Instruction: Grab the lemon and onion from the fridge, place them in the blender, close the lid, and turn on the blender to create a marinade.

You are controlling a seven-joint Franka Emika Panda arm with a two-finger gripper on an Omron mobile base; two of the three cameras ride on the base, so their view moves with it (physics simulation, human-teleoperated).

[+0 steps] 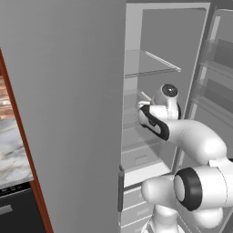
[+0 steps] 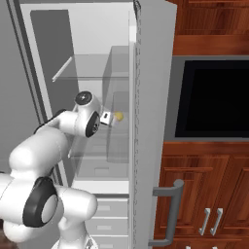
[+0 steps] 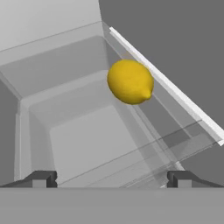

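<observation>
Gripper (image 3: 112, 178) inside the open fridge (image 1: 68, 113), jaws spread wide, holding nothing.

In the hand view the two fingertips (image 3: 40, 179) stand far apart at the bottom edge, with only the white interior between them. The lemon (image 3: 130, 82) lies ahead of the fingertips, well apart from them, beside a white shelf edge (image 3: 175, 92). In the right base view the lemon (image 2: 118, 116) sits on a glass shelf, just beyond the wrist.

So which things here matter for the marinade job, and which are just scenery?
Job: lemon on a shelf inside the open fridge; gripper, fingers apart, facing the lemon.

Scenery: dark oven, wooden cabinets, grey handle.
</observation>
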